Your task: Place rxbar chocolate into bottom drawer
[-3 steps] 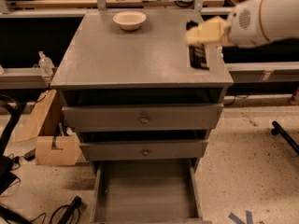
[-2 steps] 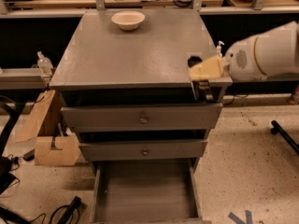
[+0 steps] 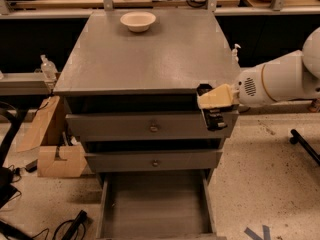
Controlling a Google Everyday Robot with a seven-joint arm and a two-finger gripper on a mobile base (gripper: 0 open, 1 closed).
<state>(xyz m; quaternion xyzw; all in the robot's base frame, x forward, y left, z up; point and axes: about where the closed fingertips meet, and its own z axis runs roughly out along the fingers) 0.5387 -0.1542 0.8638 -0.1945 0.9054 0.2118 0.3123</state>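
Rxbar chocolate pinched between fingers of my gripper, long axis vertical.
Hanging at counter front-right corner; bottom drawer open, down-left.

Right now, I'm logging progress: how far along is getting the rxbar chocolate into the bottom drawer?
Done: the bottom drawer stands open, and the rxbar chocolate is clamped in the gripper. In hand: the gripper holds it at a front corner of the cabinet, level with the top drawer. Left: lower it into the bottom drawer and release.

Glossy rxbar chocolate, gripper by cabinet
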